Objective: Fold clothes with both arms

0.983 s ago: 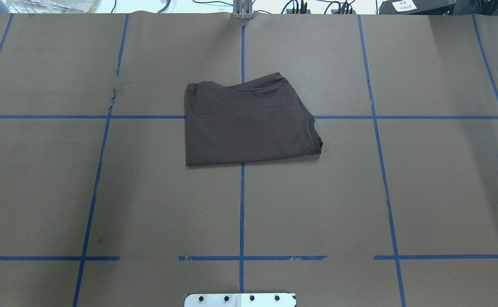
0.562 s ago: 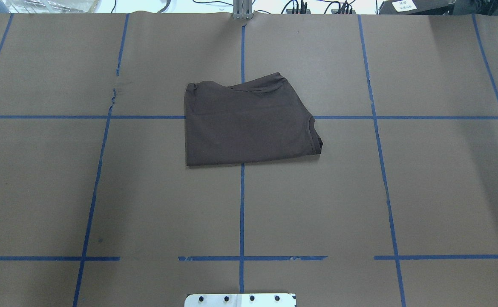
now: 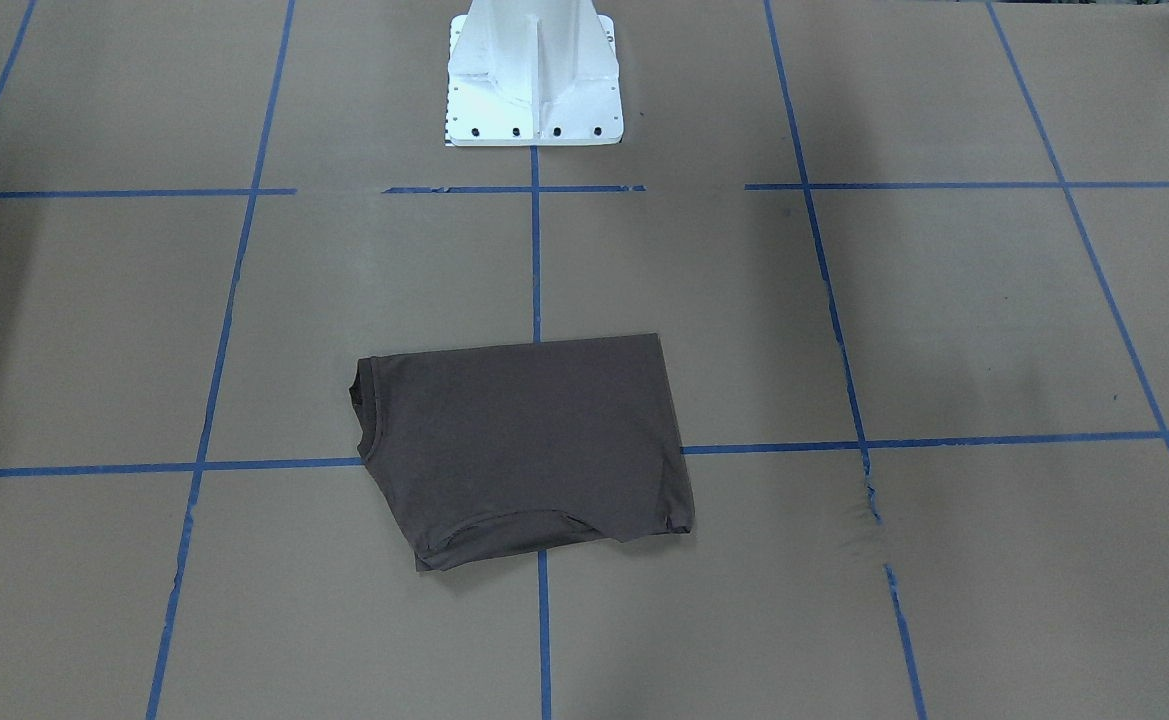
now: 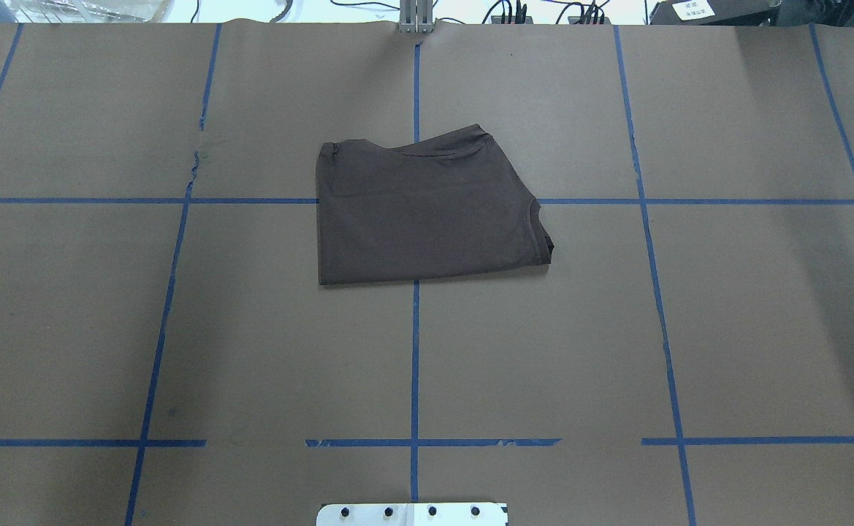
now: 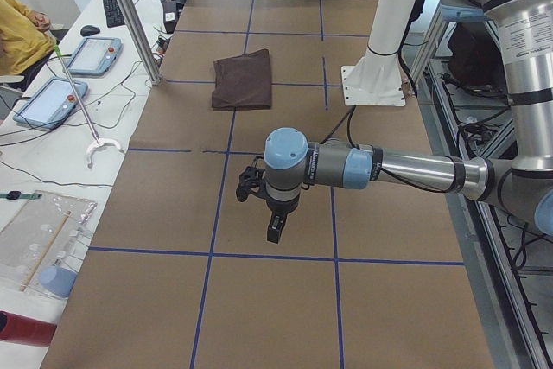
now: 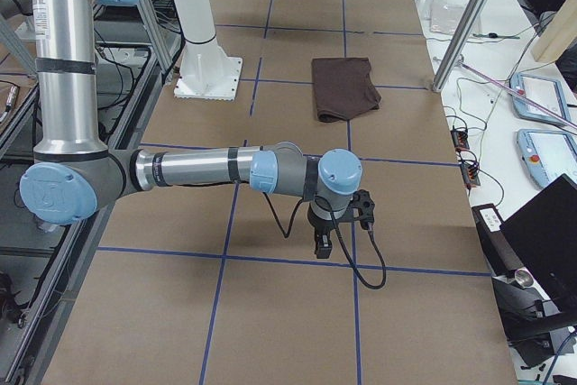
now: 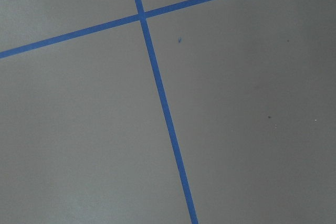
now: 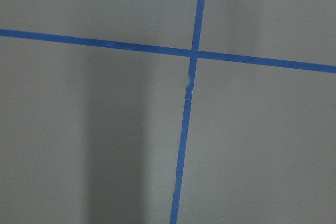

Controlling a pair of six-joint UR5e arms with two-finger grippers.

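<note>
1. Nothing has shifted since a second ago — the folded T-shirt [image 4: 427,212] lies mid-surface [image 4: 689,329], over a crossing of blue tape [image 4: 414,351].
2. Left arm [image 5: 406,168] and right arm [image 6: 194,169] hang low, well apart from it — jaws apart or together, I cannot tell.

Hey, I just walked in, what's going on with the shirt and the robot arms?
Nothing is being handled right now. The dark brown T-shirt lies folded in a compact rectangle near the middle of the table, with nothing touching it. The left arm and the right arm reach out low over opposite ends of the table, far from the shirt. The left tool and the right tool point down; open or shut, I cannot tell.
</note>
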